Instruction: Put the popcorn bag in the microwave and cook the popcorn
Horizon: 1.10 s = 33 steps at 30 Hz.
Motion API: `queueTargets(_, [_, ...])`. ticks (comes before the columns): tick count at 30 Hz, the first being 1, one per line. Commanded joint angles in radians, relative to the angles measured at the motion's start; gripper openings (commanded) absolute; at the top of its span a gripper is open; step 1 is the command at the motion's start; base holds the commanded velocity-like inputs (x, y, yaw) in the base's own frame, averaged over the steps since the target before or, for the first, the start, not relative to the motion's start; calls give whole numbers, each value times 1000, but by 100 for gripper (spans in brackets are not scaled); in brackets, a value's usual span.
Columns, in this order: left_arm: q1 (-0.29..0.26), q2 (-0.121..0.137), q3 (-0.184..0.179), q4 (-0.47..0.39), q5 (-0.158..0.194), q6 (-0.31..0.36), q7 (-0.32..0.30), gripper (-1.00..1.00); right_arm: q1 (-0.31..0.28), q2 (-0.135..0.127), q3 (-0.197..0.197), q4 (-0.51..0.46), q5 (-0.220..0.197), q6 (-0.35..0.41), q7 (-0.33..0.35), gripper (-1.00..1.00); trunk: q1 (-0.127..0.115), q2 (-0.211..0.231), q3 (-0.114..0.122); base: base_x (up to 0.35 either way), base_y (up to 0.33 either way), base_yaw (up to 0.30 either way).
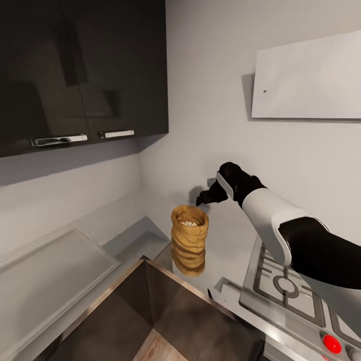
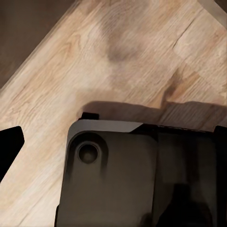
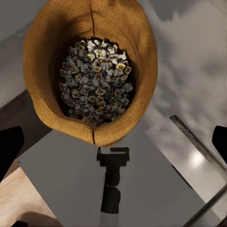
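Head view is showing the bag [image 1: 189,239] standing upright near the worktop [image 1: 235,235] edge, above the dark gap in front; I judge a clumsy nudge could be tipping it over that edge and spilling the popcorn [image 1: 189,223]. Just behind and slightly above its rim, the right tool [image 1: 203,197] is hovering apart from it. In the right wrist view its fingers [image 3: 9,149] are spread wide, the open bag mouth lying between and ahead. Left tool [image 2: 113,142] is hanging over the floor [image 2: 123,56]; I cannot tell its state.
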Motion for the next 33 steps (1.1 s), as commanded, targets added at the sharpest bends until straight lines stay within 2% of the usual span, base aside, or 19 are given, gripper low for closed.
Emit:
queueTargets(1, [0, 0, 4, 1, -1, -3, 0, 100, 0, -1, 8, -1, -4, 3, 1, 100, 0, -1, 0, 16, 8, 0])
queueTargets(6, [-1, -1, 4, 1, 0, -3, 0, 100, 3, 0, 9, -1, -3, 3, 0, 100, 0, -1, 0, 9, 3, 0])
queueTargets(13, [0, -1, 4, 1, -1, -3, 0, 100, 12, -1, 8, -1, -3, 3, 0, 100, 0, -1, 0, 223, 0, 0])
queueTargets(19, [0, -2, 3, 1, -1, -17, 0, 100, 14, -1, 8, -1, -3, 3, -2, 100, 0, -1, -1, 35, 0, 0])
queueTargets(33, [0, -2, 3, 1, -2, -23, 0, 100, 26, -4, 7, 1, -3, -23, -3, 100, 0, -1, -21, 1, 0, 0])
